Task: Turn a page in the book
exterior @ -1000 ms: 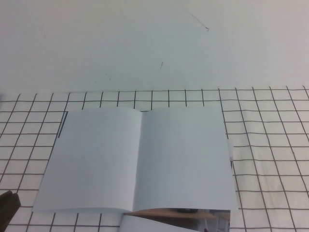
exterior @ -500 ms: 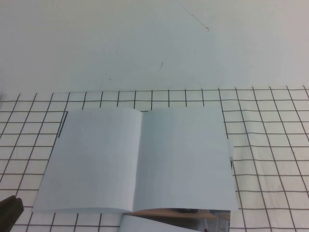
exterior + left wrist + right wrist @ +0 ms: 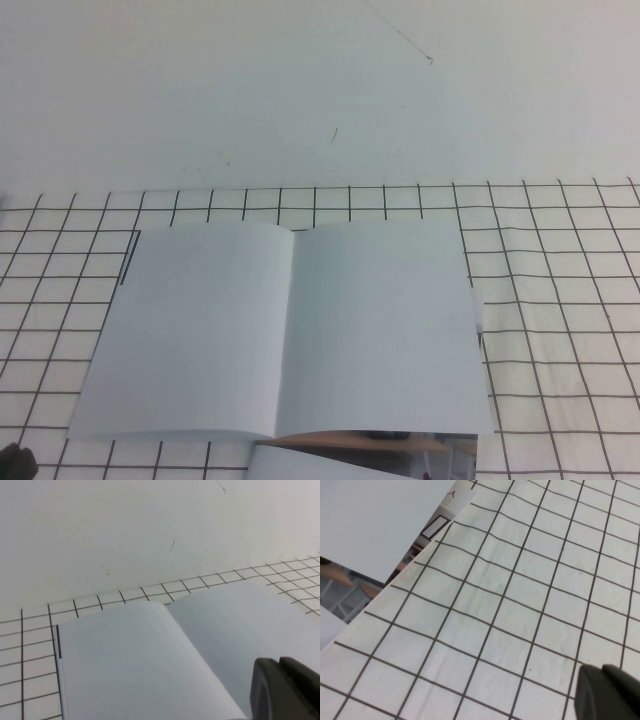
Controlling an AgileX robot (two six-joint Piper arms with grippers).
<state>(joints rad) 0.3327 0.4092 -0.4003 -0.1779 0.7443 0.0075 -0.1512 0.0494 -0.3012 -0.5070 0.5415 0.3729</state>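
The book (image 3: 280,330) lies open on the checked cloth, both facing pages blank and pale. Its left-hand page (image 3: 190,330) bows up slightly near the spine and nothing holds it. In the left wrist view the same page (image 3: 135,665) fills the foreground, and my left gripper (image 3: 280,667) hovers over the book's near side, shut and empty. Only a dark tip of that left gripper (image 3: 14,463) shows in the high view's bottom left corner. My right gripper (image 3: 602,672) is shut with nothing in it, over bare cloth right of the book.
A second booklet with a tan-brown strip (image 3: 350,443) pokes out under the book's near edge, also in the right wrist view (image 3: 350,585). The grid-lined cloth (image 3: 560,300) covers the table, ending at a plain white wall (image 3: 320,90) behind.
The left gripper's dark shape at the bottom left corner has sunk lower and almost left the high view. The book has not moved.
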